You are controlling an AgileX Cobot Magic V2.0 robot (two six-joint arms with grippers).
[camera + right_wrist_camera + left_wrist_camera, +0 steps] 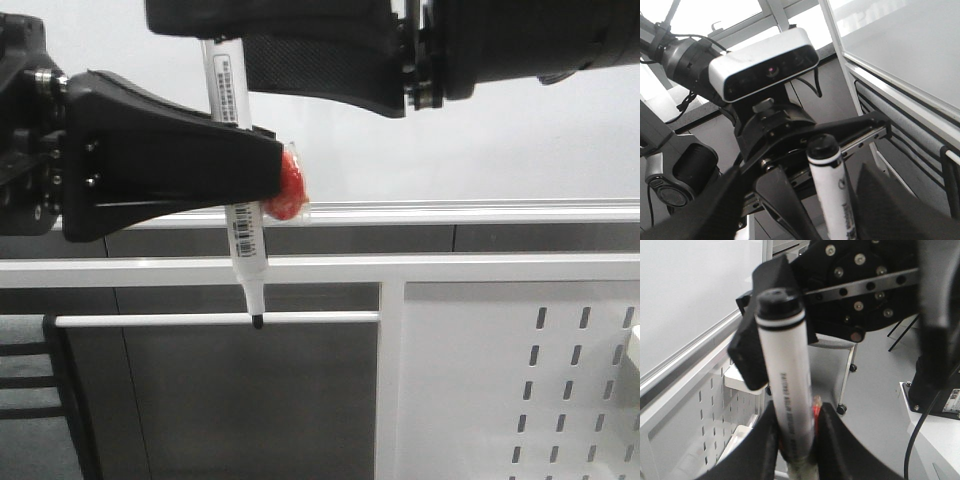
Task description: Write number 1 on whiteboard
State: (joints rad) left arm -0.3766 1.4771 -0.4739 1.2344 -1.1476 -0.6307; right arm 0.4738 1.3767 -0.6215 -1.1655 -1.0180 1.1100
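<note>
A white marker (240,170) hangs nearly upright in front of the whiteboard (480,140), its black tip pointing down and level with a thin white rail (215,320) below the board. The left gripper (278,180) reaches in from the left and clamps the marker's barrel between its black fingers (180,165), with something red (290,190) showing at the fingertips. From the left wrist camera the same marker (787,385) stands wedged between the two closed fingers (837,450), black end cap toward the lens. The right gripper (300,45) sits above, around the marker's upper end; from its wrist camera the marker (832,190) rises between widely spread fingers (715,210), so its jaws look open and not pressing the barrel. The whiteboard's surface appears blank where visible, with no stroke of the number 1 to be seen. A white panel with slot holes (560,400) stands lower right.
</note>
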